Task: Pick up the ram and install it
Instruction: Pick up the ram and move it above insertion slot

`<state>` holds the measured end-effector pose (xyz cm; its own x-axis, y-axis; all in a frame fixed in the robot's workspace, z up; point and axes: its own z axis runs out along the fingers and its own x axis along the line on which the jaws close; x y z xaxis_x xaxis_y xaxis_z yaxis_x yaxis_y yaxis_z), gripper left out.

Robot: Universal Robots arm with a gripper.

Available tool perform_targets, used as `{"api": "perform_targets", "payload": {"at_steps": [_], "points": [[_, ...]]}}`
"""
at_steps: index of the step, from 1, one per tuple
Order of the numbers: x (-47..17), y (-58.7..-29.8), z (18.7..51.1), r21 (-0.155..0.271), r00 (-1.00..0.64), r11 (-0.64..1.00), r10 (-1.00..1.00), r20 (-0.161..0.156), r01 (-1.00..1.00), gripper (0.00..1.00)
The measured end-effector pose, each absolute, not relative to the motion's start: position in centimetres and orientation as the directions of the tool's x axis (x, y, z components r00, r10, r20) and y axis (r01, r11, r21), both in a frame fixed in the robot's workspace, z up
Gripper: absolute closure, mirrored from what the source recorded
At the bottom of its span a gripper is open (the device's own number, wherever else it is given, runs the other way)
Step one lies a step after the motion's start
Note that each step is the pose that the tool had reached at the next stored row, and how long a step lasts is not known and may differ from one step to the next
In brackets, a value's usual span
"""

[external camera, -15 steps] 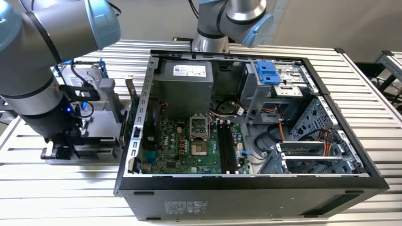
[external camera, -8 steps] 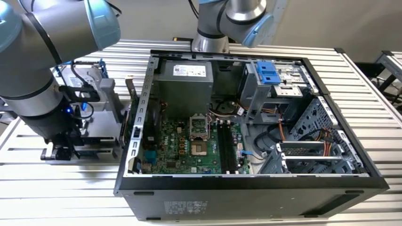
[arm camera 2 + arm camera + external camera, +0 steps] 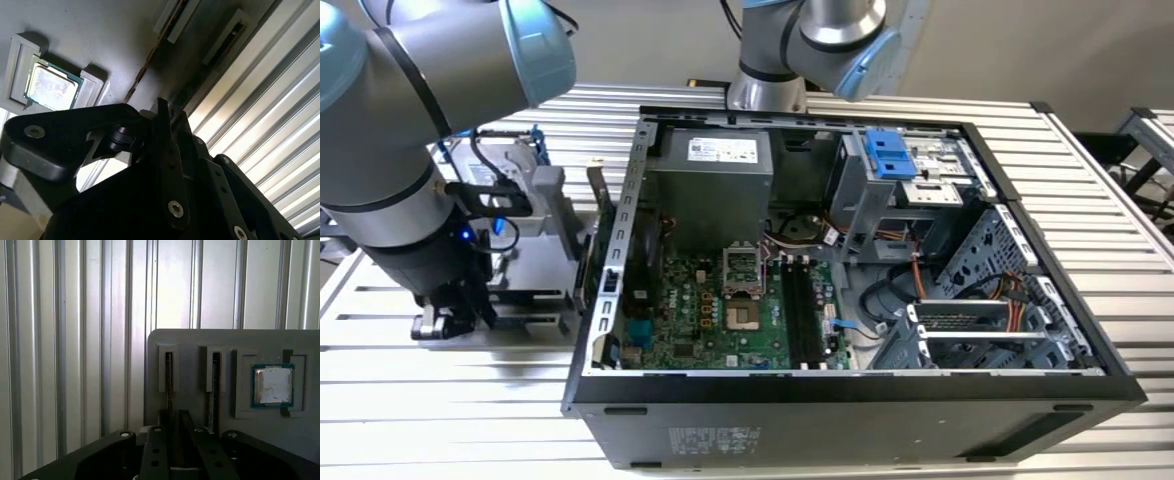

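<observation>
Gripper (image 3: 174, 415) is parked right down on the grey holder (image 3: 200, 340) on the ribbed metal table (image 3: 75, 340). The ram (image 3: 169, 372) stands on edge in a slot of that holder, right at the gripper's tip. Honestly can't tell if it's clamped on it or just hovering around it. Another slot (image 3: 216, 382) sits just beside it, and a little further off there's the square CPU chip (image 3: 272, 385). In the exterior view, the open PC case (image 3: 607, 290) is right next to the gripper (image 3: 447, 325), with its side wall between it and the motherboard (image 3: 720, 320).

Computer case (image 3: 854, 405) hems the holder (image 3: 225, 340) (slatted table (image 3: 400, 420) opposite lies open).
</observation>
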<state>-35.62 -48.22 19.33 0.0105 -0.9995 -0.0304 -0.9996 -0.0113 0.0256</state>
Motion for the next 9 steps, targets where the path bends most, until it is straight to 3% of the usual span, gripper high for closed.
{"api": "perform_targets", "payload": {"at_steps": [9], "points": [[-35.62, -48.22, 19.3, 0.026, 0.01, -0.011, -0.999, -0.031, -1.0, 1.0]]}}
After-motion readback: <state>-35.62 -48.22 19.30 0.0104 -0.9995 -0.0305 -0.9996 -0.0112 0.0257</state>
